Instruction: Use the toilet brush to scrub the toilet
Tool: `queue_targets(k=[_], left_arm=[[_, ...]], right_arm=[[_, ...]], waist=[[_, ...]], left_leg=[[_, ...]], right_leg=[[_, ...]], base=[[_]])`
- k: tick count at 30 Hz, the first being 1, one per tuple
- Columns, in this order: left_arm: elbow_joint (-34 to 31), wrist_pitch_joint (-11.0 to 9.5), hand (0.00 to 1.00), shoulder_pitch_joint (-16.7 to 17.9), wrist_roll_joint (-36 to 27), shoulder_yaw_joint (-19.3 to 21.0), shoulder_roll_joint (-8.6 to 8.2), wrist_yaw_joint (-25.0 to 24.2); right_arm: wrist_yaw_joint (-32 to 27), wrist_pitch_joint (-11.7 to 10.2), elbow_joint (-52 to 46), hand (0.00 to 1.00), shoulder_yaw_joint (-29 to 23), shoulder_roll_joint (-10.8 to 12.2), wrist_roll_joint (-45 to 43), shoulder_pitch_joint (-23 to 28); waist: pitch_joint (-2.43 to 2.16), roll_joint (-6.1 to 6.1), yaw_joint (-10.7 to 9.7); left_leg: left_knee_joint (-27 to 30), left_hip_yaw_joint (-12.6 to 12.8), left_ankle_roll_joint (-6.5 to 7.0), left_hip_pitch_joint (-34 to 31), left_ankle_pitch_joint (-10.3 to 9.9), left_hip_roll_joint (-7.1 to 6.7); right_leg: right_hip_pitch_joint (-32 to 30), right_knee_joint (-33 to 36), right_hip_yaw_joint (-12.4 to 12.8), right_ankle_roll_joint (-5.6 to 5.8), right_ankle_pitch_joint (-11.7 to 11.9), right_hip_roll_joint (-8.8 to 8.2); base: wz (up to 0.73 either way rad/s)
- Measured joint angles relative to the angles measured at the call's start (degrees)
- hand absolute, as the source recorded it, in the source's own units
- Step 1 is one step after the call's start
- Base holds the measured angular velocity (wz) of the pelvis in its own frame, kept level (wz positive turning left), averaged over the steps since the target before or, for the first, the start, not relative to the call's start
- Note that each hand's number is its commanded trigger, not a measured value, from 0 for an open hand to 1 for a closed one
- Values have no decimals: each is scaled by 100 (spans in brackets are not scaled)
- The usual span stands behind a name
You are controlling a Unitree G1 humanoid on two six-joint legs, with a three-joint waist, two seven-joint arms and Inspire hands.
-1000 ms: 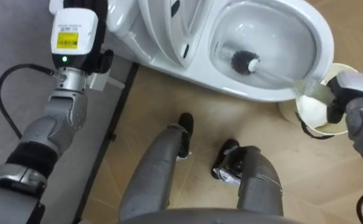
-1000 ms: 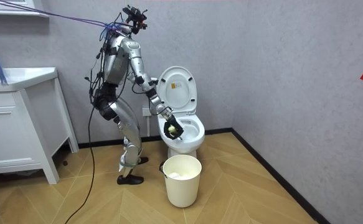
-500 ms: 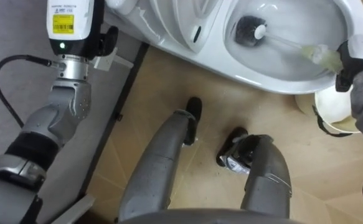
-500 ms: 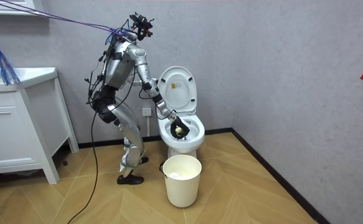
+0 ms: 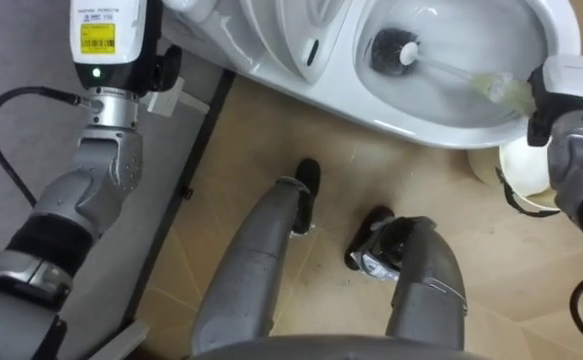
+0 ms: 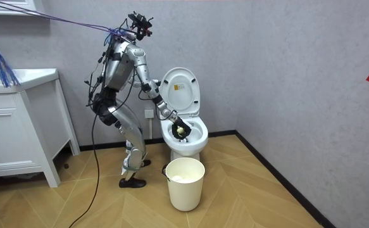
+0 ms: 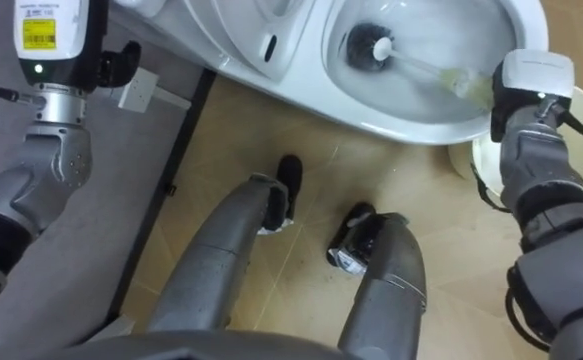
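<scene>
— Anything new since a second ago?
— In the room view, leaning more toward the toilet (image 6: 193, 144), with the right hand (image 6: 178, 129) further over the bowl (image 5: 471, 35). Hardly any change since half a second ago.
— Holding what?
— The toilet brush (image 5: 455, 73), with fingers curled round its pale handle. Black brush head (image 5: 393, 52) down inside the bowl, at the end near the raised lid (image 6: 179, 88).
— And the left hand (image 5: 111, 45)?
— Up by the grey wall (image 5: 21, 40), well apart from the brush. Can't tell whether open or closed.
— Clearer from the room view?
— Standing with bent knees just beside the toilet. White bin (image 6: 185, 183) on the wooden floor (image 6: 254, 196) in front, white cabinet (image 6: 13, 139) off to the room view's left.
— Clearer from the head?
— Straight down into the bowl, onto the brush head.
</scene>
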Motion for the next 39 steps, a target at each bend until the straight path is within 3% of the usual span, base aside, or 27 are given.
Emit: queue_targets(k=[4, 7, 16, 18, 19, 20, 25, 27, 30, 34, 39], left_arm=[[-3, -45, 0, 83, -6, 4, 16, 26], [-4, -126, 0, 162, -75, 4, 35, 42], [-218, -311, 0, 699, -603, 144, 117, 405], [-394, -313, 0, 851, -704, 188, 151, 412], [-409, -321, 0, 924, -710, 190, 174, 416], [-408, -320, 0, 960, -713, 190, 214, 414], [-382, -307, 0, 991, -790, 103, 276, 352], [-249, -292, 0, 882, -784, 37, 332, 356], [-206, -257, 0, 809, -771, 14, 507, 355], [-233, -60, 0, 735, -742, 18, 533, 403], [-258, 41, 0, 718, -520, 122, 532, 596]], right_arm=[[68, 294, -793, 100, 69, -180, -429, 344], [87, 387, -1210, 100, 64, -321, -654, 575], [224, 847, -2970, 100, 49, -531, -951, 1441], [291, 907, -3244, 100, 49, -623, -953, 1571], [329, 908, -3331, 100, 50, -665, -950, 1636], [369, 908, -3360, 100, 50, -673, -950, 1651], [409, 881, -3235, 100, 68, -704, -838, 1562], [409, 783, -2888, 100, 74, -597, -399, 1354], [405, 535, -2397, 100, 62, -351, 241, 1063], [338, 236, -1953, 100, 55, -283, 1079, 578], [163, 36, -1560, 100, -349, -276, 1860, 285]], waist=[[-9, 111, 57], [-21, 224, 44], [-55, 229, -27], [-83, 211, -47], [-118, 197, -58], [-139, 185, -66], [-134, 174, -78], [-118, 103, -73], [-116, -124, -118], [-41, -277, -242], [-15, -320, -306]], left_leg=[[-10, -75, -27, 6, -25, 87], [-18, -101, -38, 9, -35, 101], [-87, -59, -141, 17, -96, 281], [-68, -58, -147, 11, -99, 299], [-52, -57, -147, 7, -99, 302], [-42, -57, -147, 14, -99, 308], [-26, 49, -144, 121, -98, 352], [-38, 117, -137, 150, -95, 378], [-54, 154, -108, 161, -77, 377], [-106, 196, -109, 157, -64, 357], [-66, 199, -87, 24, -36, 319]], right_leg=[[113, -200, -121, -20, 35, 113], [149, -275, -148, -12, 46, 152], [174, -540, -106, -87, 100, 374], [182, -559, -102, -100, 107, 394], [191, -566, -103, -101, 107, 399], [211, -580, -102, -103, 109, 408], [344, -593, -132, -98, 107, 401], [339, -549, -120, -94, 103, 394], [268, -446, -47, -120, 90, 381], [196, -322, -2, -144, 78, 327], [40, -215, 6, -146, 80, 275]], base=[[-5], [2], [-7], [-3], [0], [0], [0], [0], [-2], [-1], [2]])
